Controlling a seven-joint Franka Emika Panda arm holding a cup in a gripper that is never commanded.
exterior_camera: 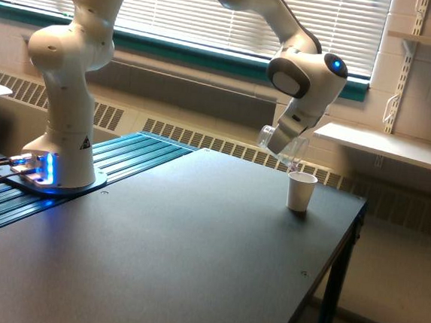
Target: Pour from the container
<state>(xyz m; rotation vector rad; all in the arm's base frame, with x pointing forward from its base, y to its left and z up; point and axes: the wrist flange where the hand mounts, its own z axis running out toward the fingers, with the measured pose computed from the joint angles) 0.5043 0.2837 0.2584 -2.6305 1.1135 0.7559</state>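
A small clear plastic cup (290,151) hangs tilted in the air, its mouth pointing down toward the exterior view's right. My gripper (281,143) is shut on this clear cup; the fingers are largely hidden behind the white hand. Directly under the cup's lip stands an opaque white paper cup (300,191), upright on the dark table (162,255). A faint pinkish speck shows at the clear cup's lower lip, just above the white cup's rim. The two cups are apart by a small gap.
The arm's white base (59,148) stands on a ribbed teal plate at the exterior view's left, with blue lights glowing. The table's edge (344,241) runs close to the white cup on the right. A white shelf (387,146) and window blinds lie behind.
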